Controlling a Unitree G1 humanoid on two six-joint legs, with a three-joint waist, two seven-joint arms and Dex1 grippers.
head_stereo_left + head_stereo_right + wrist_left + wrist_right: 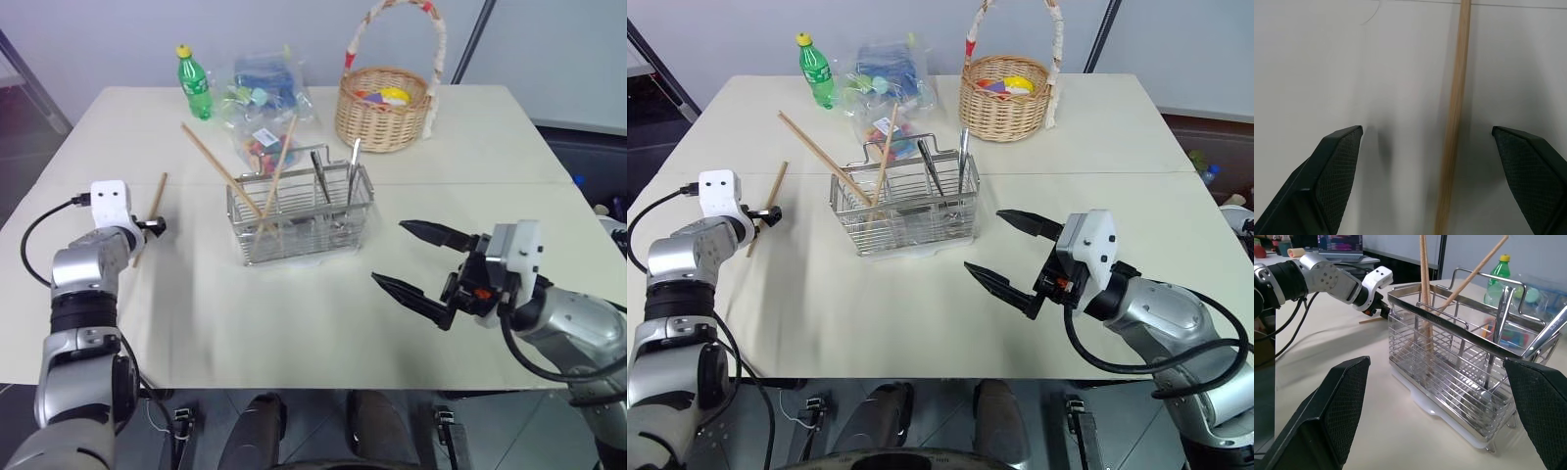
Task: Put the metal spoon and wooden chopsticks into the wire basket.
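Wire basket (300, 217) mid-table, two chopsticks (278, 168) in it; loose chopstick (150, 217) lies left

The loose chopstick (1454, 122) is blurred and cut off at both picture edges.

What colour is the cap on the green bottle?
Yellow; the bottle shows it best in the left eye view.

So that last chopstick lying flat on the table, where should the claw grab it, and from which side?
Probably around its middle, coming from above. The loose chopstick lies flat on the table, so only its top and sides are free. The left claw is open with the stick running lengthwise between its fingers, so closing across that thin width should pinch it; a mid-length grip should keep it from tipping.
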